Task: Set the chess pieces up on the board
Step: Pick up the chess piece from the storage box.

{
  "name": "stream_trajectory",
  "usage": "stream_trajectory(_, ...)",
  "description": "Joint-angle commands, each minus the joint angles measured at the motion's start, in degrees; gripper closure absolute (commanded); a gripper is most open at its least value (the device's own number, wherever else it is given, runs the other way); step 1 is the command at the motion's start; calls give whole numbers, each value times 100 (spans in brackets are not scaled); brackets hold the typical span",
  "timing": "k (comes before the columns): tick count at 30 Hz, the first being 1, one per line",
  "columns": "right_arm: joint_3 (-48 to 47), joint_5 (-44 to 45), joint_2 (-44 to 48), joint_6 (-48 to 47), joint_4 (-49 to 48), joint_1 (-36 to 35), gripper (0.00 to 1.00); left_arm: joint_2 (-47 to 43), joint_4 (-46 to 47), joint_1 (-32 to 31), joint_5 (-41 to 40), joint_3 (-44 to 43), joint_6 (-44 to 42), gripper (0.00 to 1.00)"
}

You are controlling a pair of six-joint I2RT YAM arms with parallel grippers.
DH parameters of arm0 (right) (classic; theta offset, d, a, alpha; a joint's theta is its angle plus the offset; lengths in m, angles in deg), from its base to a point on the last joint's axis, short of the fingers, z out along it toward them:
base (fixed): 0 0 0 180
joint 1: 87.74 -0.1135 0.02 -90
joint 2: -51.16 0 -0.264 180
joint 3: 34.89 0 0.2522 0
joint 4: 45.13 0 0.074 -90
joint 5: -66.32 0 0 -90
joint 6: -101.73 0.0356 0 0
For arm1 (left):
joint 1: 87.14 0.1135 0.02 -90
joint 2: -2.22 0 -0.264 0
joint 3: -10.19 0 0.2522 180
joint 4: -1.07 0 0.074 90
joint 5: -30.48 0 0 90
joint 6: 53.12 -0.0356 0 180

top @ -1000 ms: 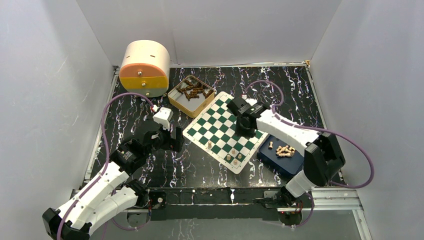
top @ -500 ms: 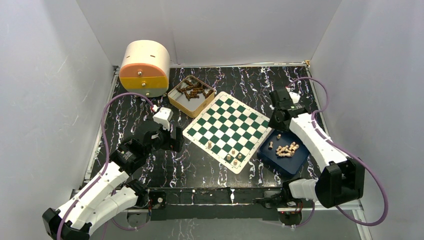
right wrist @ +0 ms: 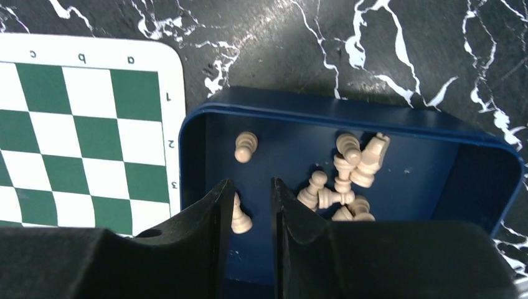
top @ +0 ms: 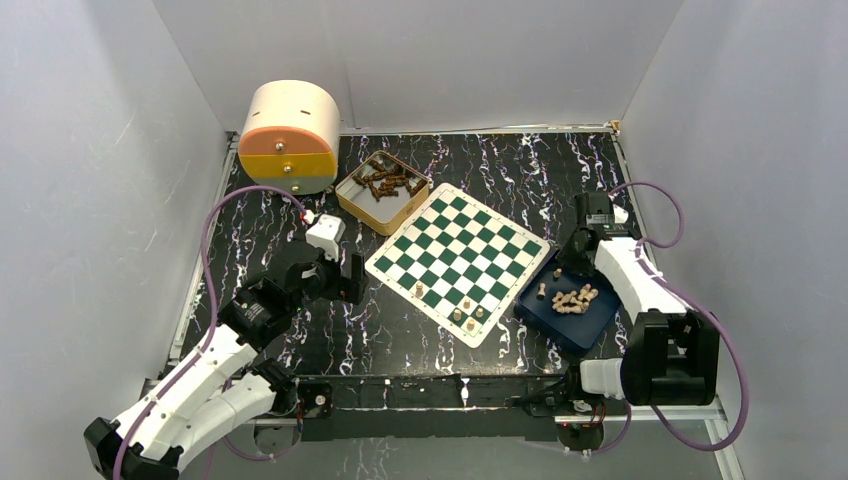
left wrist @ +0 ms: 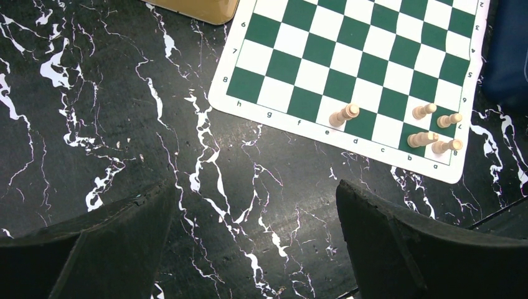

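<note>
Here, wide-open left claw (left wrist: 254,193) over black marbled tabletop (left wrist: 93,93); five tan turned-wood chess pieces (left wrist: 344,114) stand on the green-and-white checked mat board (left wrist: 367,62). Beyond, right claw (right wrist: 249,184) (narrowly parted, empty) above dark blue rectangular tray (right wrist: 348,112) of loose pieces (right wrist: 348,168): likely fetching step; next, spread, descend, grip one.

Desk (top: 500,160): black slab with white marble veining. I log four items lying directly on it.

1. Board (top: 458,262): green-and-white checks, white border, at centre, set cornerwise with one corner toward 12 o'clock.
2. Open tan tin (top: 352,205): at 11 o'clock from the board, just beside its far corner.
3. Round cream-and-orange box (top: 290,122): at 10 o'clock, far corner of the desk, just beside the tin.
4. Dark blue tray (top: 560,330): at 4 o'clock, hard against the board's border. I cannot tell whether they overlap.
</note>
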Motion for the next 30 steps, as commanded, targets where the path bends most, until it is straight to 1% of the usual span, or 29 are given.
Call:
stream_trajectory(1, 50, -296, -117, -32, -729, 114, 64, -116, -18, -16, -104, -7, -48, 2)
stream_trajectory(13, 230, -411, -313, -3, -1022, 193, 64, -83, -20, -16, -108, -15, -49, 2)
stream_trajectory(30, 420, -361, -488, 15, -1140, 206, 65, -80, -20, -16, -122, -16, -58, 2)
